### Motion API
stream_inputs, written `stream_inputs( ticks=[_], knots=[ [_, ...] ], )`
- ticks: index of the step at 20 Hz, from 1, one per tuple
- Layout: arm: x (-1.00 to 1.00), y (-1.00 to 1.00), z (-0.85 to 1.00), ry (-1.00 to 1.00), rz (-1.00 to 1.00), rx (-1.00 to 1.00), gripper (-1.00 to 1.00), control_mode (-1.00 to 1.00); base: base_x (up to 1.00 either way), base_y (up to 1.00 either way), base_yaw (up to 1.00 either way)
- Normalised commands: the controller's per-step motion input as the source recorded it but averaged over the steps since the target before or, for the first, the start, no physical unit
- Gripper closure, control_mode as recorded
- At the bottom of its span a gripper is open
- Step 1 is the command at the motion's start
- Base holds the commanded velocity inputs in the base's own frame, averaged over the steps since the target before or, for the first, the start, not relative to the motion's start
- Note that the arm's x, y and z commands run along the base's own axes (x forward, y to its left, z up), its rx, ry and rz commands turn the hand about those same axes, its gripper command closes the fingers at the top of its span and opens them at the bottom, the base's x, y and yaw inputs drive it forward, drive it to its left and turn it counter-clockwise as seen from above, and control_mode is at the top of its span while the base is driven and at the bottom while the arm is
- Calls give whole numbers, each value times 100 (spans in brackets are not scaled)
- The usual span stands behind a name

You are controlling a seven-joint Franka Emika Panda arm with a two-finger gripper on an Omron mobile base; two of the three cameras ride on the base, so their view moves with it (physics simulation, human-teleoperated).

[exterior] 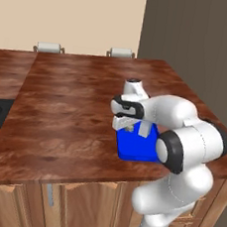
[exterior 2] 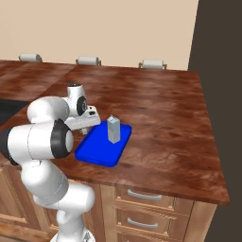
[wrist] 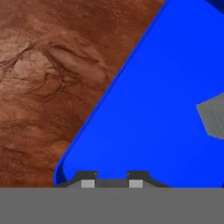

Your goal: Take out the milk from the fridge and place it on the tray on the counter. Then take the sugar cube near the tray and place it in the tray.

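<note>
Left base view: the end effector (exterior: pixel 132 129) hangs low over the tray (exterior: pixel 136 149); can't tell if it's open. Right base view: milk (exterior 2: pixel 113 129) stands upright on the tray, just beside the hand, so a careless swing could tip it. Hand view: fingertips (wrist: pixel 88 183) slightly apart, nothing between them, carton at right.

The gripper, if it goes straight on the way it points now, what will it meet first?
Most likely the bare floor of the tray: the gripper points down at its blue surface. The milk stands off to one side, probably outside that line.
</note>
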Motion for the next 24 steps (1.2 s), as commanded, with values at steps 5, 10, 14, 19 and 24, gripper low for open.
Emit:
stream_inputs(
  ticks=[5, 10, 14, 19, 24],
  knots=[
    [-26, -22, 0, 0, -10, 0, 100, -100, 0, 0, 0],
    [2, -12, -9, 1, -1, 0, 100, -100, 0, 0, 0],
    [0, -8, -29, 5, 0, 0, 100, -100, 0, 0, 0],
    [9, -3, -43, 5, 0, 0, 100, -100, 0, 0, 0],
    [15, -1, -41, 5, 0, 0, 100, -100, 0, 0, 0]
  ],
)
